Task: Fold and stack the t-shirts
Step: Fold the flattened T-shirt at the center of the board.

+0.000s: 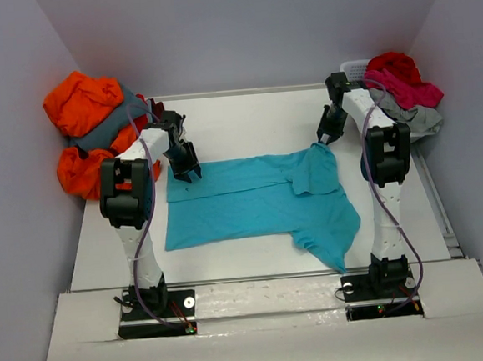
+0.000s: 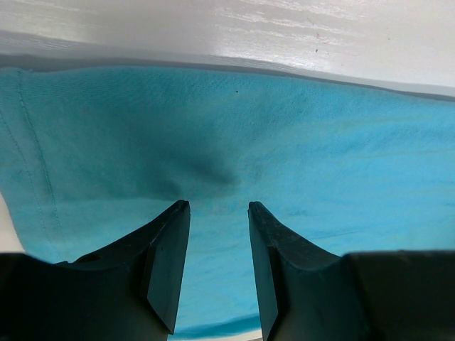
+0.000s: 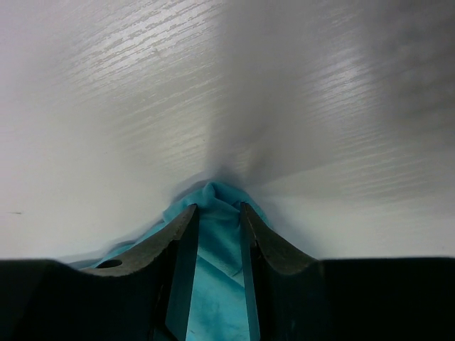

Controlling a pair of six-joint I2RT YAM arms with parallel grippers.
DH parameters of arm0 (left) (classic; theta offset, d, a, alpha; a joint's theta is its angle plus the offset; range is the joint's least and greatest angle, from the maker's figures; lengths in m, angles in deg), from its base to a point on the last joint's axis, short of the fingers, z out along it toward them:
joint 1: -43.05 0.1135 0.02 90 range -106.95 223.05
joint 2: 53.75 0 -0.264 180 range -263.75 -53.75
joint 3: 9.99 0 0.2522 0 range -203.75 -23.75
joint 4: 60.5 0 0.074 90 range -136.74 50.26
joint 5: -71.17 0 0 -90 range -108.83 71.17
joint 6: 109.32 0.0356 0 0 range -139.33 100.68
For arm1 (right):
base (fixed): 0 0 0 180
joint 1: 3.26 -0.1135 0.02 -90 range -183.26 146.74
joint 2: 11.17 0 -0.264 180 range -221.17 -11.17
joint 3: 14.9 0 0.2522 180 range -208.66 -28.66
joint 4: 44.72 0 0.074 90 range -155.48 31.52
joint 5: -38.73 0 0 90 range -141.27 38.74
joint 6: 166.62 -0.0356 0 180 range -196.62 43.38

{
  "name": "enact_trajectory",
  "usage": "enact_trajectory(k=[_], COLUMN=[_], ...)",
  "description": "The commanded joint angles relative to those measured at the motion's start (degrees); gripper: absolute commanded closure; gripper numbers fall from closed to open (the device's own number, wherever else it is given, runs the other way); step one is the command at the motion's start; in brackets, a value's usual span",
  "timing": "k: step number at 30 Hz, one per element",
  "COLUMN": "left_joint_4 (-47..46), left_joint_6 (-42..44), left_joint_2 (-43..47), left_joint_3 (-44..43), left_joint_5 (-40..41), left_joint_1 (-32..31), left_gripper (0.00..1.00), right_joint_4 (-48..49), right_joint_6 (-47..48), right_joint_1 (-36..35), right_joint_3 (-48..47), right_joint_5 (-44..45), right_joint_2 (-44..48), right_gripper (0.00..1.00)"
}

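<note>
A turquoise t-shirt (image 1: 252, 205) lies spread across the middle of the table, its right sleeve part folded over onto the body. My left gripper (image 1: 192, 174) hangs just over the shirt's far left corner. Its jaws (image 2: 219, 206) stand open above flat turquoise cloth (image 2: 284, 128), holding nothing. My right gripper (image 1: 318, 143) is down at the shirt's far right corner. There its jaws (image 3: 218, 207) stand apart with a bunched tip of the turquoise cloth (image 3: 220, 241) lying between them, peaking just past the fingertips.
A heap of orange t-shirts (image 1: 80, 101) with a slate grey one (image 1: 104, 134) sits at the far left by the wall. At the far right a white basket (image 1: 354, 67) holds red and pink shirts (image 1: 401, 80) and a light grey one (image 1: 421, 120).
</note>
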Motion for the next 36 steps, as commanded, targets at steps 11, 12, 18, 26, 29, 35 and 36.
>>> enact_trajectory(k=[11,12,18,26,29,35,36], left_joint_4=[0.66,0.66,0.92,1.01,1.1,1.1,1.1], left_joint_6=[0.82,0.82,0.91,1.0,0.91,0.47,0.47], left_joint_2=[-0.34,-0.34,-0.52,-0.78,-0.78,-0.34,-0.34], left_joint_3=[0.12,0.03,-0.14,-0.32,-0.41,0.38,0.47], left_joint_5=[0.14,0.14,0.23,0.49,0.75,1.28,1.37], left_joint_1=[-0.13,-0.13,-0.13,-0.13,-0.13,-0.13,-0.13], left_gripper=[0.51,0.51,0.51,0.51,0.51,0.51,0.51], right_joint_4=[4.04,3.69,4.21,3.87,3.25,0.09,-0.35], right_joint_6=[-0.51,-0.34,-0.25,-0.33,-0.77,-2.0,-2.27], right_joint_1=[0.39,0.39,0.39,0.39,0.39,0.39,1.0], right_joint_3=[-0.79,-1.05,0.17,1.41,1.41,0.44,0.53], right_joint_5=[-5.09,-5.52,-6.41,-5.27,-3.42,0.53,1.93], right_joint_2=[1.73,1.29,1.02,1.55,2.16,2.96,3.04], right_gripper=[0.65,0.65,0.7,0.93,0.93,0.93,0.93])
